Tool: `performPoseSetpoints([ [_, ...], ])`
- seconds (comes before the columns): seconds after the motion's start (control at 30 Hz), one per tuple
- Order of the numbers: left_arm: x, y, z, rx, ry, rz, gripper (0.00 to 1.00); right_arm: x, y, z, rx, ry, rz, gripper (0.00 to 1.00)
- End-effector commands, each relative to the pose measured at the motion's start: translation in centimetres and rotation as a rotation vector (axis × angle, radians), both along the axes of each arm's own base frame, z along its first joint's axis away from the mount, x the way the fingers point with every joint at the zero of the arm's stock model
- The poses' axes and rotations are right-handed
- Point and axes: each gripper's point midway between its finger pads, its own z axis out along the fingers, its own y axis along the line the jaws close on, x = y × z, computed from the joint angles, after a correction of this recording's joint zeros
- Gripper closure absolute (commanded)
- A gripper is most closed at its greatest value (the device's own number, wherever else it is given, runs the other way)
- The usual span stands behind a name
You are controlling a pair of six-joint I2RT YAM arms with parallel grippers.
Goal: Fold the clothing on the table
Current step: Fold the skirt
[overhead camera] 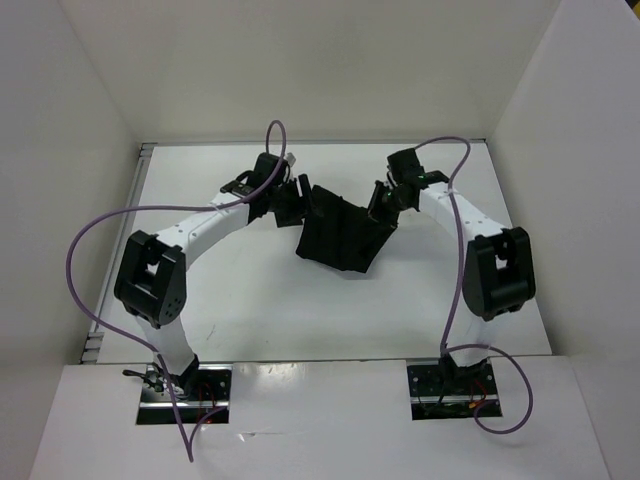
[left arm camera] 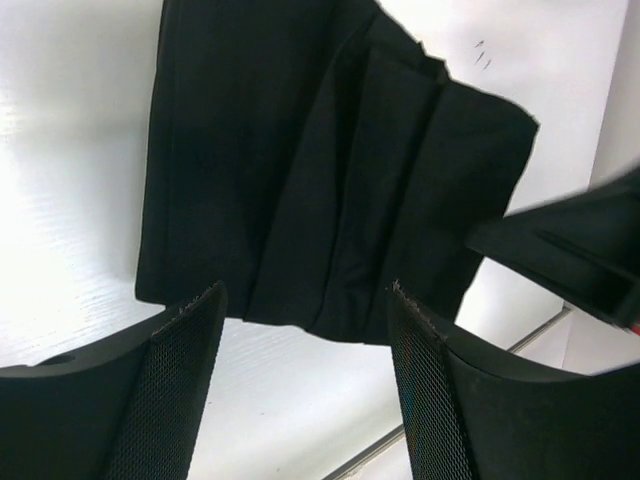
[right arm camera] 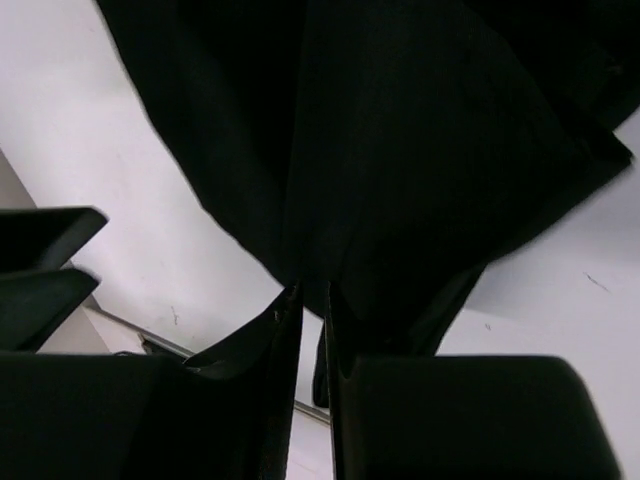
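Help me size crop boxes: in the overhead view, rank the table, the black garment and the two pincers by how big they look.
1. table, by far the largest.
2. garment.
3. left pincer and right pincer: both small and about alike, so I won't rank them.

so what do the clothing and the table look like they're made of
clothing: soft, thin black fabric, matte, judging by its drape and lengthwise creases; fibre unclear. table: hard, smooth white board, maybe laminate or plastic, with a faint sheen.
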Motion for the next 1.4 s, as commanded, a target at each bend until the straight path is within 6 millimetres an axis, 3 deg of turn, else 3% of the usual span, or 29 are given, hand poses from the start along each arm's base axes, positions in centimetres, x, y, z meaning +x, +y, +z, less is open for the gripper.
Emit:
performPoseSetpoints([
  [0.0,-0.3,0.6,0.3,0.004,-0.024,-0.011,0.27,1.1,2.2,-1.0,0.071,-0.018,0.088,0.81],
  [0.1,-1.0,0.9,-0.1,0.010,-0.011,-0.011,0.27,-1.2,1.6,-5.1,0.048,0.089,0.097,0.85],
  [0.17,-1.3,1.6,-0.8,0.022,0.000,-0.008,0.27,-2.3,0.9,-5.7,0.023,0.107,0.072,0.85],
  [0.2,-1.5,1.7,-0.8,0.022,0.001,-0.008,0.27,-3.9,0.1,-6.7,-0.004,0.150,0.063,0.85],
  [0.23,-1.3,2.0,-0.8,0.022,0.001,0.001,0.27,-4.4,-0.3,-6.0,-0.015,0.137,0.055,0.85],
  [0.33,-1.7,2.2,-1.1,0.024,0.003,0.001,0.27,-6.4,-1.7,-6.9,-0.071,0.185,0.022,0.85],
  [0.43,-1.6,2.0,-2.0,0.029,0.015,-0.012,0.27,-7.1,-2.5,-8.6,-0.112,0.227,-0.001,0.85],
  [0.53,-1.3,1.5,-1.5,0.013,0.006,-0.034,0.27,-5.8,-2.3,-8.9,-0.125,0.208,0.012,0.85],
  [0.63,-1.1,1.5,-0.9,0.022,-0.009,-0.048,0.27,-3.2,-1.2,-5.0,-0.076,0.103,0.018,0.86],
  [0.67,-1.2,1.6,0.3,0.017,-0.041,-0.056,0.26,-2.0,-0.8,-1.5,-0.049,0.011,0.016,0.86],
  [0.7,-1.4,1.4,0.9,0.003,-0.050,-0.065,0.26,-1.4,-1.1,0.2,-0.060,-0.034,0.000,0.82],
  [0.73,-1.6,1.4,1.7,0.000,-0.073,-0.084,0.25,-1.4,-1.6,1.5,-0.077,-0.057,-0.015,0.79],
  [0.77,-1.9,1.7,2.6,0.000,-0.112,-0.097,0.25,-1.1,-2.0,4.4,-0.076,-0.131,-0.044,0.76],
  [0.8,-2.3,1.9,2.5,-0.001,-0.115,-0.097,0.24,-0.7,-3.1,5.2,-0.120,-0.174,-0.085,0.67],
  [0.87,-2.8,2.6,3.5,0.010,-0.159,-0.082,0.22,-1.5,-4.1,7.5,-0.126,-0.237,-0.124,0.65],
  [1.0,-4.4,3.3,2.9,0.032,-0.132,-0.102,0.21,-2.8,-4.1,9.9,-0.084,-0.301,-0.117,0.64],
  [1.03,-4.7,3.3,4.4,0.012,-0.162,-0.109,0.21,-3.2,-3.9,10.0,-0.067,-0.314,-0.108,0.64],
  [1.1,-6.5,3.7,3.5,0.006,-0.131,-0.128,0.21,-4.5,-4.1,12.5,-0.023,-0.395,-0.115,0.61],
  [1.13,-6.9,3.9,5.2,-0.018,-0.192,-0.126,0.21,-5.3,-4.2,12.4,-0.012,-0.404,-0.109,0.56],
  [1.17,-7.7,4.0,5.4,-0.029,-0.203,-0.132,0.21,-6.4,-4.6,14.3,0.015,-0.465,-0.134,0.52],
  [1.2,-8.7,4.5,4.5,-0.025,-0.194,-0.133,0.19,-7.3,-4.8,13.8,0.028,-0.457,-0.148,0.52],
  [1.23,-9.6,4.9,5.9,-0.043,-0.242,-0.131,0.16,-7.8,-4.9,14.3,0.046,-0.484,-0.157,0.50],
  [1.3,-11.1,5.3,6.6,-0.088,-0.252,-0.116,0.14,-9.7,-5.3,15.1,0.107,-0.537,-0.193,0.45],
  [1.37,-12.6,5.2,4.9,-0.129,-0.210,-0.116,0.14,-11.0,-5.2,15.2,0.164,-0.561,-0.203,0.36],
])
